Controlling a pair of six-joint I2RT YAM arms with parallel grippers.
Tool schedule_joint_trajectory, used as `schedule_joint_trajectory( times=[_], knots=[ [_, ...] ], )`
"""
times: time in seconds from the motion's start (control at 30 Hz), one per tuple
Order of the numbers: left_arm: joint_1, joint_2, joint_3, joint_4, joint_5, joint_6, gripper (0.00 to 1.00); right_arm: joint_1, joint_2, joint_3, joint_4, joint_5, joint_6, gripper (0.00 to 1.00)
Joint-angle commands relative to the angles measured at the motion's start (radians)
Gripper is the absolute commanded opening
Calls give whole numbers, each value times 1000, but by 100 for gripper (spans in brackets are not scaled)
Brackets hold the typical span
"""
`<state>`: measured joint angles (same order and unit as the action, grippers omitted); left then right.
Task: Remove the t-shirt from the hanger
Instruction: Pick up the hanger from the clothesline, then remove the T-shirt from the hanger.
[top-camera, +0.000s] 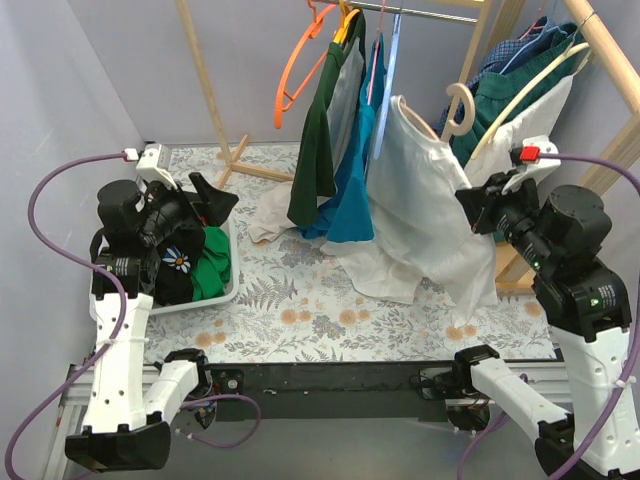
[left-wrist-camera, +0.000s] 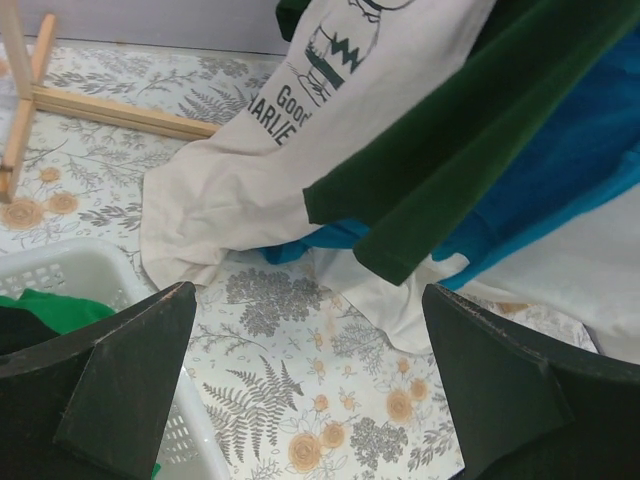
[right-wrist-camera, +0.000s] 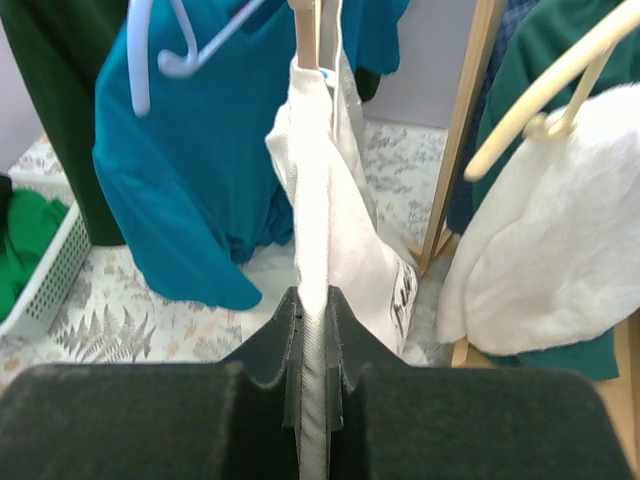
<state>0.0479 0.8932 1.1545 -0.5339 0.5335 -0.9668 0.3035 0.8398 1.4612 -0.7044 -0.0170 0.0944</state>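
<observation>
The right gripper (top-camera: 468, 202) is pinching a fold of the white t-shirt (top-camera: 420, 210), its jaws nearly together with the cloth squeezed between them. In the right wrist view the fabric is running straight up out of the fingers (right-wrist-camera: 275, 350) to a wooden piece (right-wrist-camera: 306, 25) at the garment's top. The t-shirt is hanging from the gripper right of centre, and its lower hem is trailing onto the floral tablecloth (top-camera: 300, 320).

Just left of it a teal shirt (top-camera: 355, 190) and a dark green shirt (top-camera: 315, 140) are hanging side by side, and an orange hanger (top-camera: 298, 65) is dangling bare further left. To the far right a cream hanger (top-camera: 525, 85) is carrying another white cloth.

The left gripper (top-camera: 205, 200) is hovering at the left side with its jaws spread wide, holding nothing. It is sitting above a white basket (top-camera: 225, 296) that is holding green and black clothing.
</observation>
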Motion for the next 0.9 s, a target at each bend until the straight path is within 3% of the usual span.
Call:
schedule_joint_trajectory(
  times=[0.0,0.3,0.47,0.6,0.87],
  knots=[
    [-34,-42,-15,17,31,45,98,2,-54,-123,11,-92,-30,1],
    [-229,-13,7,-5,36,134,98,37,-185,-332,-38,-193,-91,1],
    [-325,9,19,-32,92,224,97,121,-255,-412,-36,-394,-199,1],
    [-410,18,36,-70,235,299,97,212,-271,-418,-85,-435,-252,1],
    [-473,56,140,-172,359,376,96,293,-209,-348,-159,-627,-338,1]
  ],
)
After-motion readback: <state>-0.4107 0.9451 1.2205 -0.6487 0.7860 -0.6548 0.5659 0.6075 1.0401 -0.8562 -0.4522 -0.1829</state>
